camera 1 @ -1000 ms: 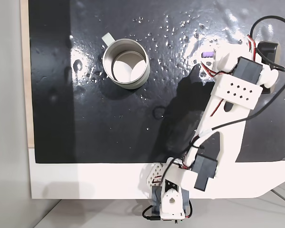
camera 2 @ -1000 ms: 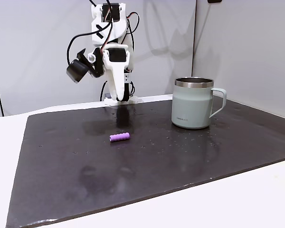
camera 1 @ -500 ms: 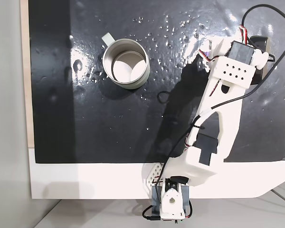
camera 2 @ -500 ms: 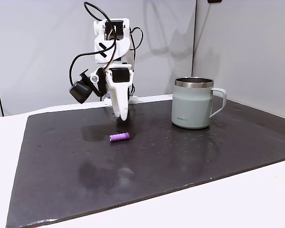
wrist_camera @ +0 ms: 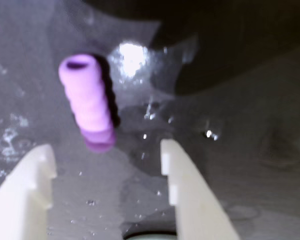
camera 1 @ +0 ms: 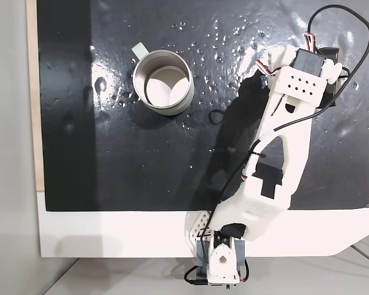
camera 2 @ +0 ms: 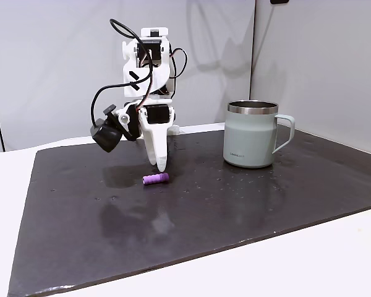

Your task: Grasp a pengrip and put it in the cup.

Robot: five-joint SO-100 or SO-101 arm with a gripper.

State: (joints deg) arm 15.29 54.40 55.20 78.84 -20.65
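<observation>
On the black mat point(camera 2: 247, 204), cup point(camera 2: 250, 142) upright, interior bare; pincer point(wrist_camera: 107, 155) spread wide, empty, just above pengrip point(wrist_camera: 87, 102).

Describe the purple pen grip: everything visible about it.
The pen grip is a short, pale purple tube with faint ribs and an open hollow end, rubbery in look. It lies on its side on the glossy black mat, apart from the mug. In the wrist view it sits just ahead of the open claw, not yet between its fingers, and nothing but the mat touches it.
</observation>
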